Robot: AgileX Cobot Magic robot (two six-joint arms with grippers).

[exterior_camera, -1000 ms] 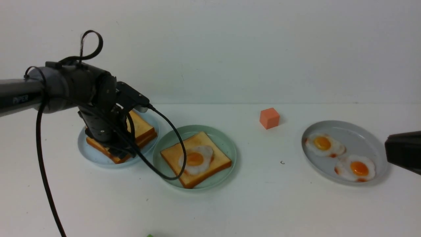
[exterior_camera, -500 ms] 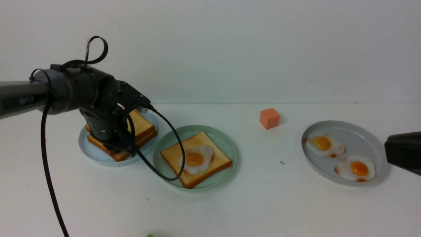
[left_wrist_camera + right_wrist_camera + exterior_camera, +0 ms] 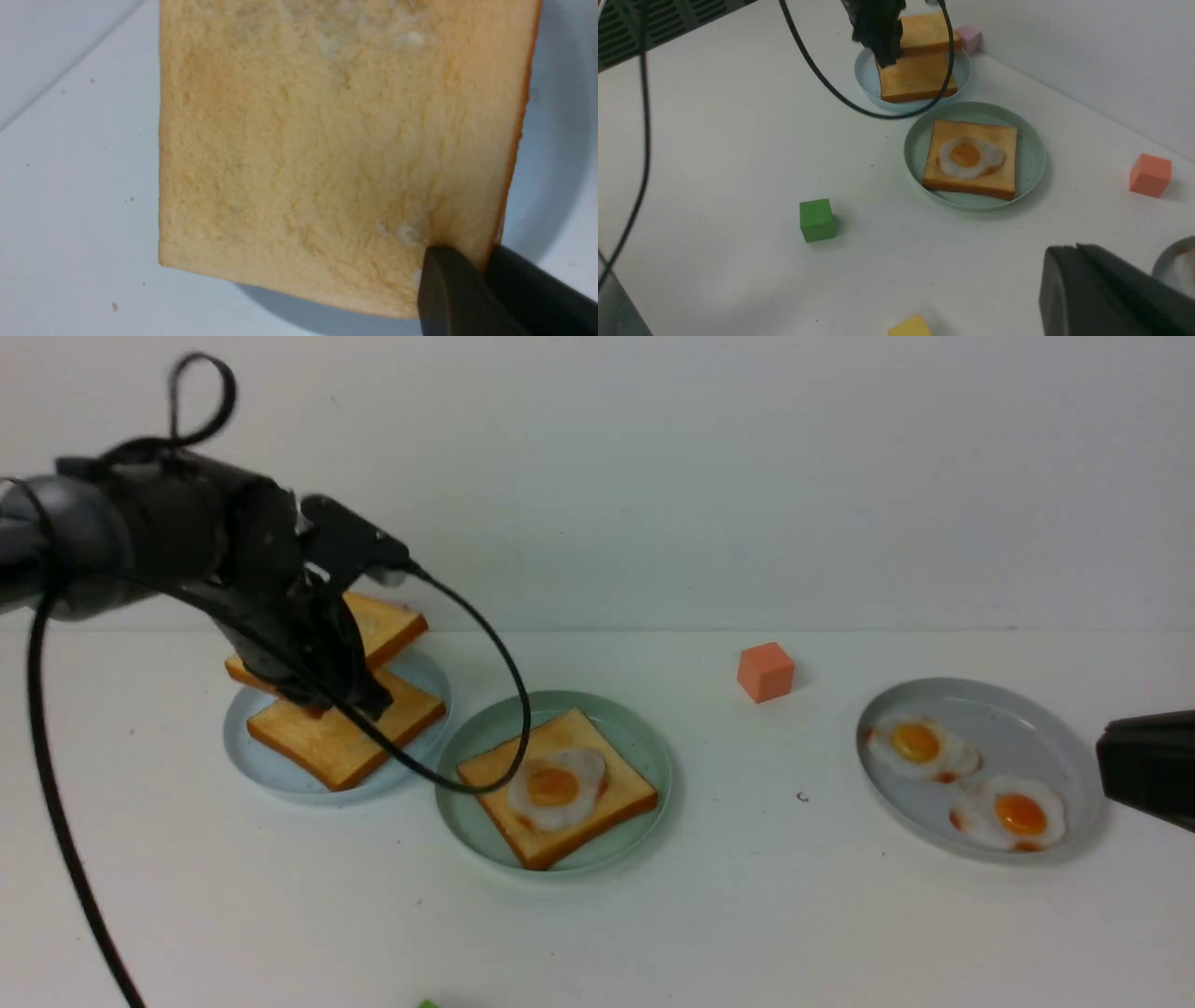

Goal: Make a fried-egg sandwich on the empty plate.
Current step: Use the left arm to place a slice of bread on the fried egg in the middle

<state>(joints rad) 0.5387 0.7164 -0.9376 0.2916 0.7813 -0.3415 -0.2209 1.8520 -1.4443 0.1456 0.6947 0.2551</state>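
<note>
The mint-green plate (image 3: 644, 747) holds one toast slice (image 3: 597, 807) with a fried egg (image 3: 553, 786) on top; both also show in the right wrist view, the plate (image 3: 1031, 154) and the egg (image 3: 969, 156). My left gripper (image 3: 313, 695) is shut on the corner of a second toast slice (image 3: 383, 625) and holds it tilted above the pale blue plate (image 3: 252, 761). In the left wrist view the jaws (image 3: 481, 261) pinch the slice's (image 3: 327, 140) corner. A third slice (image 3: 336, 742) lies on the blue plate. My right gripper (image 3: 1106, 756) is shut and empty at the far right.
A grey plate (image 3: 980, 695) at the right holds two fried eggs (image 3: 920, 747). An orange cube (image 3: 765, 671) stands behind the plates. A green cube (image 3: 816, 219), a yellow cube (image 3: 910, 326) and a pink cube (image 3: 969, 37) sit on the table. The left arm's cable (image 3: 509, 709) hangs over the mint plate.
My left gripper has risen, lifting the top toast slice off the stack on the blue plate. The right arm has not moved.
</note>
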